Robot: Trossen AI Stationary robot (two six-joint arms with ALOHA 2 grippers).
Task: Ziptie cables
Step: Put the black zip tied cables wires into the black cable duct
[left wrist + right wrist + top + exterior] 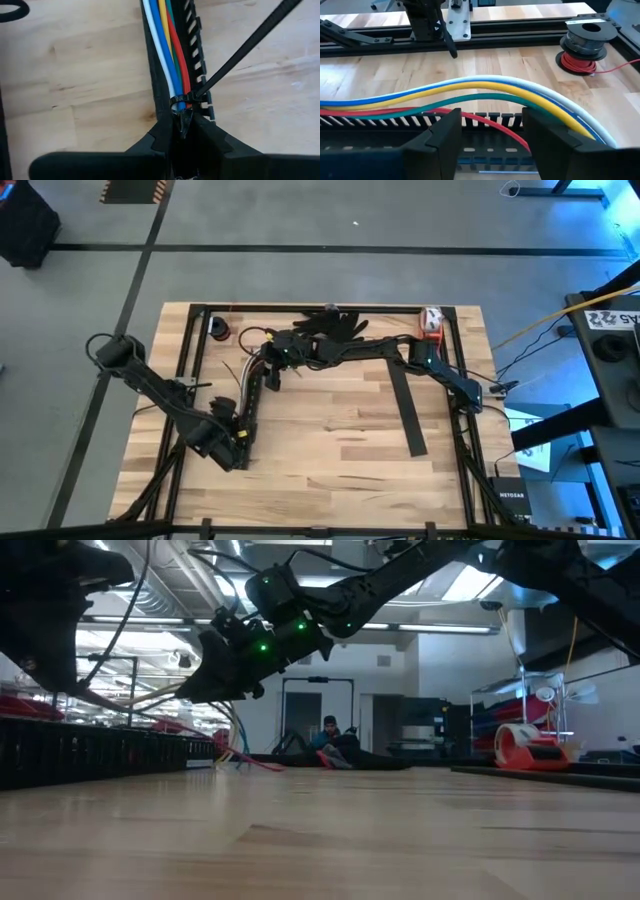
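Left wrist view: the left hand [182,131] is pinched shut on the zip-tied end of the cables [167,50]. They look light and floppy, best held beside the tie. The right hand [490,135] stands open, straddling them.

Legible text: "NETGEAR" is printed in white on a dark box [511,498] at the lower right of the high view. Partial black lettering on a white sheet [612,318] at right edge cannot be read.
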